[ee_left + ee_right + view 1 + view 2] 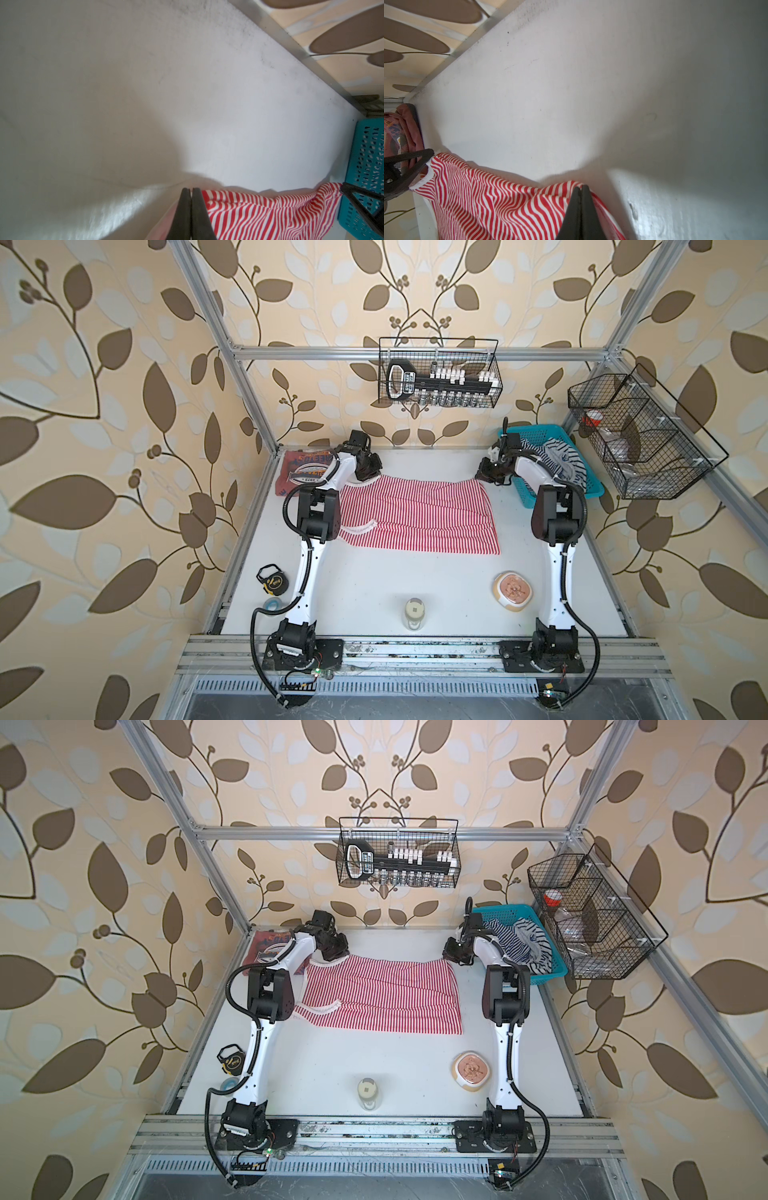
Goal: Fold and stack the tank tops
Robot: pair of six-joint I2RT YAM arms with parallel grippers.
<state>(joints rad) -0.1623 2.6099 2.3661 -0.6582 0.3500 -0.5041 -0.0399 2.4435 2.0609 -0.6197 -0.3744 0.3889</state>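
The left claw (190, 190) has its jaws pressed together, pinching the shoulder corner of the striped tank top (415, 514); the right claw (580, 187) is likewise clamped on its far hem corner. The red-and-white top lies spread across the white desk (374, 585), raised at both pinched corners. The brick-red tank top (305, 470) lies folded at the desk's far left corner; its print reads "1973", other lettering too blurred. Navy-striped cloth fills the blue basket (536, 432)
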